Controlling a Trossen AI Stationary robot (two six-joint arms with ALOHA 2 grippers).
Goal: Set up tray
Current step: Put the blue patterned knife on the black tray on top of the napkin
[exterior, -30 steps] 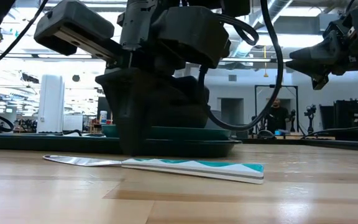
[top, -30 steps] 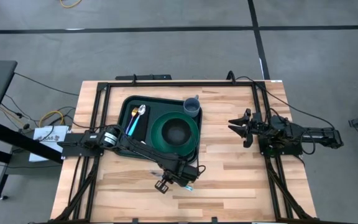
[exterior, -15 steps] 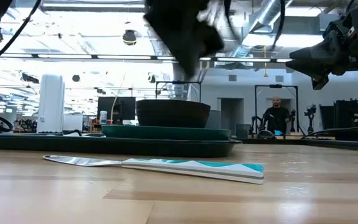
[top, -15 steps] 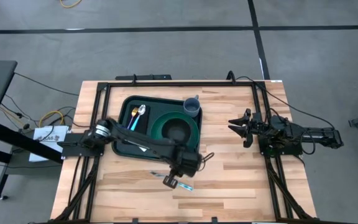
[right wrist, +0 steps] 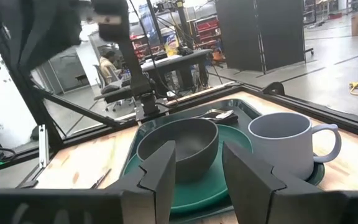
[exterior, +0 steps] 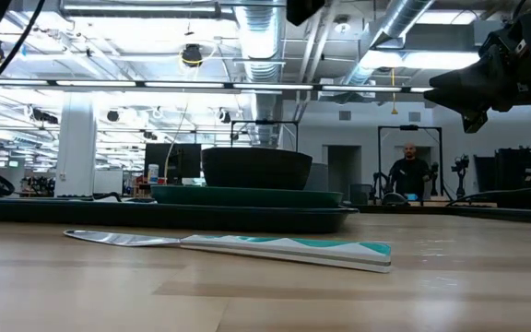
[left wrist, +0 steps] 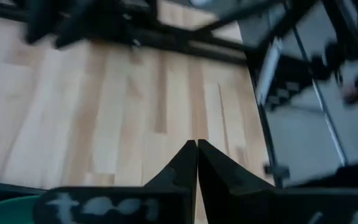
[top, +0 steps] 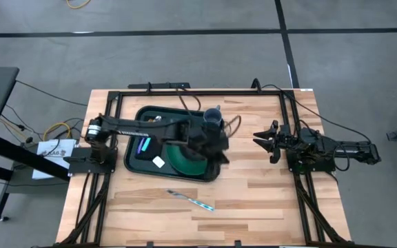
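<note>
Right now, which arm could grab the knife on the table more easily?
Probably the left. Its claw, shut, hangs over the tray, nearer the knife. The right claw sits open by the table's right side, farther off.

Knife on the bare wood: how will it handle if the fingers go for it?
The knife lies flat and thin, so probably hard to get under and apt to skid. It looks stiff and light, unlikely to roll.
</note>
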